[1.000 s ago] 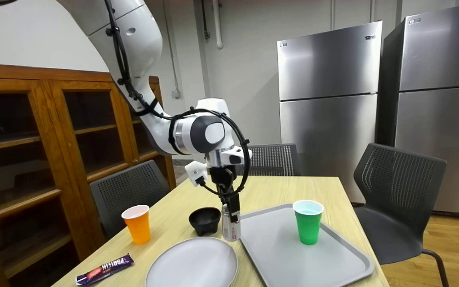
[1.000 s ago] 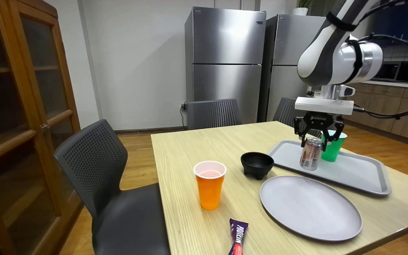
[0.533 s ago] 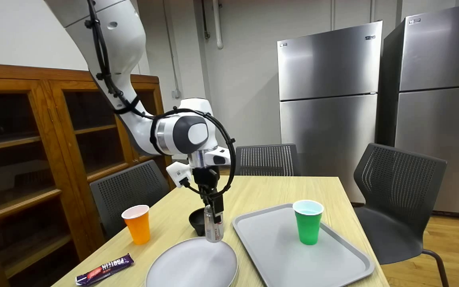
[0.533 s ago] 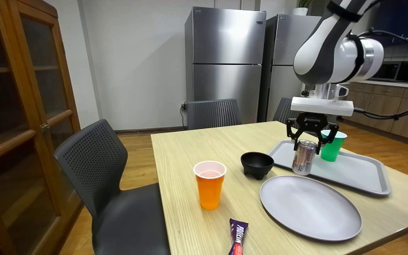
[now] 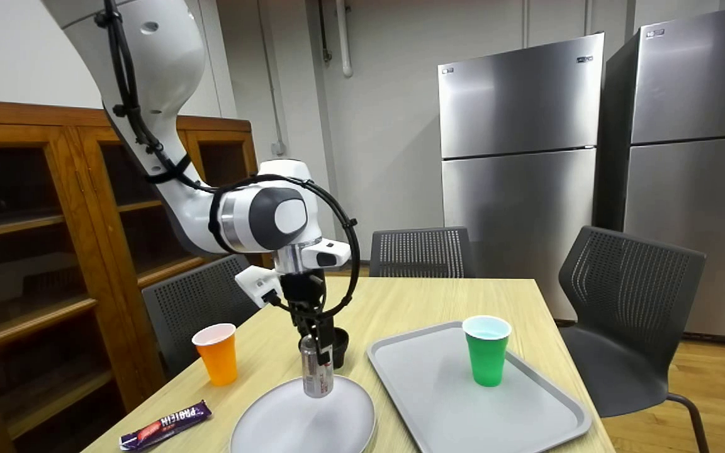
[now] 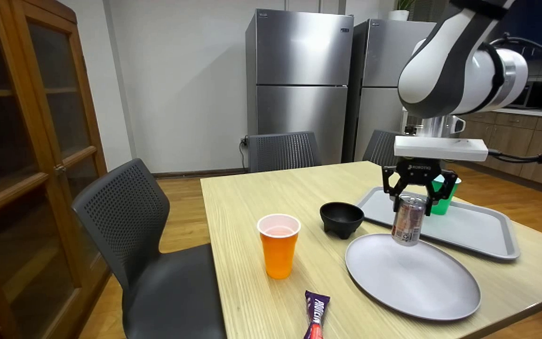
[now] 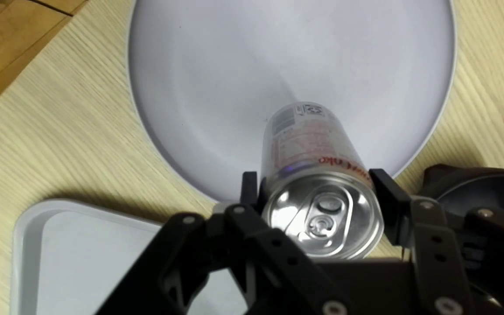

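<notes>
The white robot arm (image 5: 162, 72) slopes down toward the tool (image 6: 412, 205) from above, its wrist (image 5: 263, 219) bent over the latter, whose two black fingers (image 7: 392, 201) point downward and stand partly apart, opposed in a grip.

Here's PROTEIN, white lettering right there on the bar (image 5: 166, 426)! ROBOTIQ across the tool (image 6: 412, 205), and look, Coke in red, upside down in the wrist view, on the can (image 7: 311, 144)! Fridge badges (image 5: 584, 59), too small to read!
</notes>
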